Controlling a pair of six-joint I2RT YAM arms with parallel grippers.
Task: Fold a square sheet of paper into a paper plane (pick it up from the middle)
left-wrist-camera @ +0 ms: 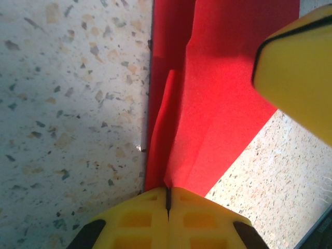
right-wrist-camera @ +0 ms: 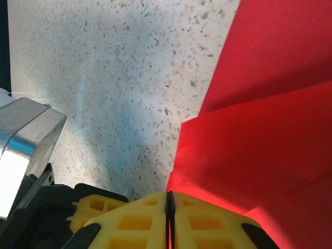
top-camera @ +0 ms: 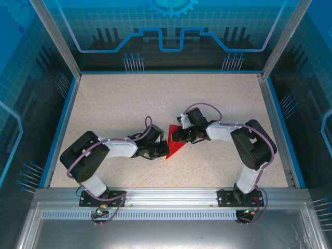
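Left gripper point(left-wrist-camera: 167, 197), yellow fingers pressed together on a raised crease of the red paper point(left-wrist-camera: 223, 93) (folded, its layers overlapping) lying on the speckled table point(left-wrist-camera: 67, 129); right gripper's finger point(left-wrist-camera: 301, 72) overlaps the paper's upper-right edge.

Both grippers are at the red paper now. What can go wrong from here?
1. If the left gripper and right gripper both pinch the thin red paper, diverging pulls could tear it.
2. A raised flap isn't flat; pressing now may crease it off-line.
3. The grippers sit close together over the paper; they might collide.
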